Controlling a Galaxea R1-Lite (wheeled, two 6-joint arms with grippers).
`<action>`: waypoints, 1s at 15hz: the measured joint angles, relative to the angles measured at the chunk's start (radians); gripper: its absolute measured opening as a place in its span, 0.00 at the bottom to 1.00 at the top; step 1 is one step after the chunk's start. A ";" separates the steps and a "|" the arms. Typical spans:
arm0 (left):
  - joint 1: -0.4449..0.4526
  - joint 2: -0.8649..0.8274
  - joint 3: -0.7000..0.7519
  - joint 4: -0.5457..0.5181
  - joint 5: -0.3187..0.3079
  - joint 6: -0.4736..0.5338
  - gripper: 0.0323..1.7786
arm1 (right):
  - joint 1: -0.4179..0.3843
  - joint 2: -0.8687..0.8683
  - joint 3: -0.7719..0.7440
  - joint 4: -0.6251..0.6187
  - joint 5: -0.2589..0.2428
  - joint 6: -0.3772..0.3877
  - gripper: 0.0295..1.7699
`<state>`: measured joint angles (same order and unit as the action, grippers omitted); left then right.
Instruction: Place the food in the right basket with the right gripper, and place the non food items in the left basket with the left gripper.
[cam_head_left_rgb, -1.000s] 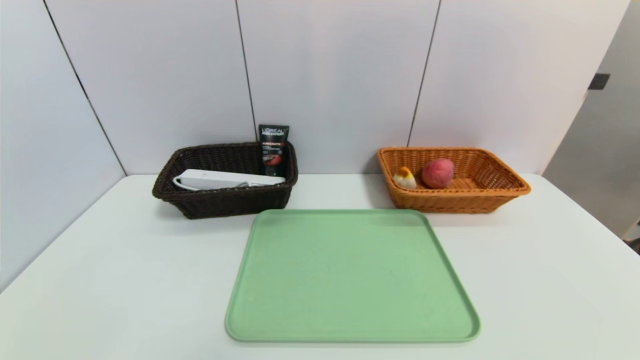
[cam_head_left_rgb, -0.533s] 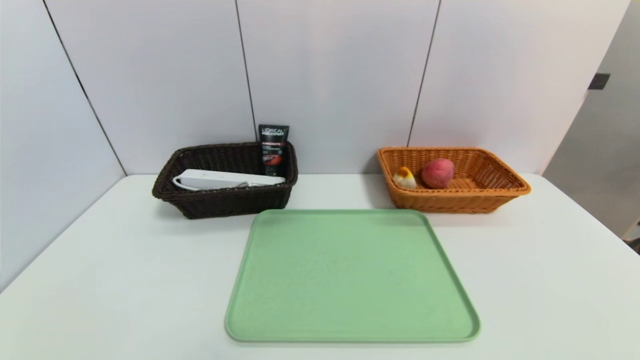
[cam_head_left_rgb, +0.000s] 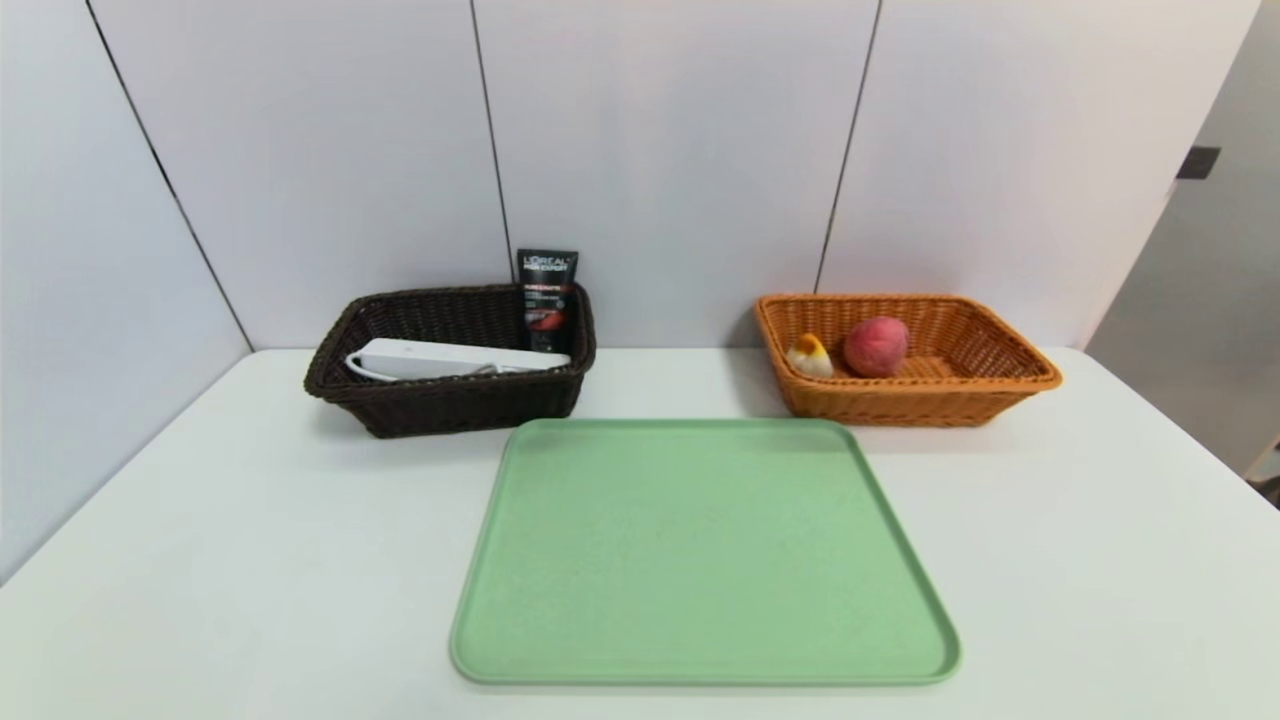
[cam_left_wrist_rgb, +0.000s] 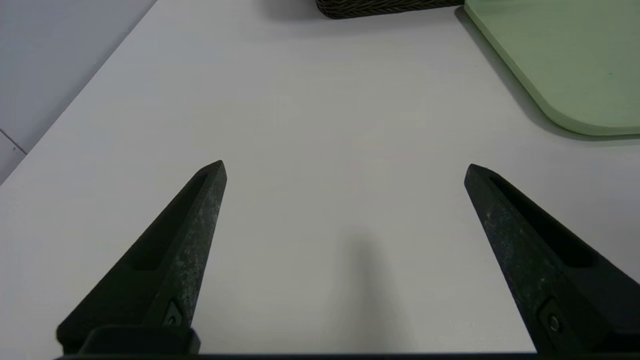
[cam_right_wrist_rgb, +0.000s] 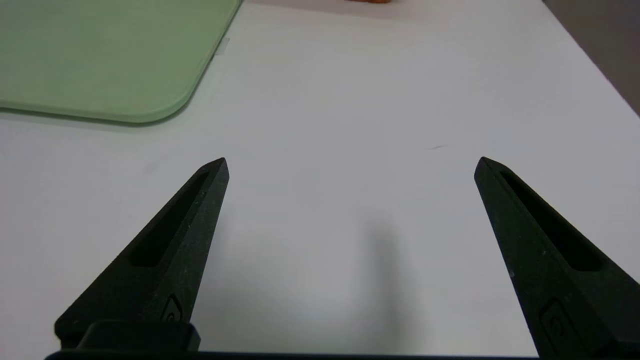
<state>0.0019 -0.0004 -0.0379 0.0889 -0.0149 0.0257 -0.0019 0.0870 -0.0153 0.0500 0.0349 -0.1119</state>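
Beyond the green tray (cam_head_left_rgb: 705, 550): sorting looks finished, both grippers idle.
Behind its left corner, dark basket (cam_head_left_rgb: 455, 415) holds white power strip (cam_head_left_rgb: 450, 358), cord, and black tube (cam_head_left_rgb: 548, 305) leaning upright; label reads "L'OREAL MEN EXPERT", smaller print unclear. Any marker pen: none visible to me. Near the tray's left side, my left gripper (cam_left_wrist_rgb: 345, 172) hangs over bare table, fingers spread, holding nothing. Near its right side, my right gripper (cam_right_wrist_rgb: 352, 167), likewise released. Behind its right corner, tan basket (cam_head_left_rgb: 910, 405) holds pale lump (cam_head_left_rgb: 810, 358), then peach (cam_head_left_rgb: 877, 347). Nothing left to sort, I judge.
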 joint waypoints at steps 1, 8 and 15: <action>0.000 0.000 0.000 -0.001 0.000 -0.002 0.95 | 0.001 -0.029 -0.001 -0.003 -0.001 0.005 0.96; 0.000 0.000 0.001 -0.001 0.001 -0.001 0.95 | 0.005 -0.087 0.014 -0.051 -0.022 0.082 0.96; 0.000 0.000 0.001 0.000 0.001 -0.001 0.95 | 0.005 -0.088 0.011 -0.052 -0.026 0.083 0.96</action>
<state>0.0019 -0.0009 -0.0370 0.0885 -0.0134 0.0245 0.0028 -0.0013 -0.0038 -0.0017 0.0089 -0.0291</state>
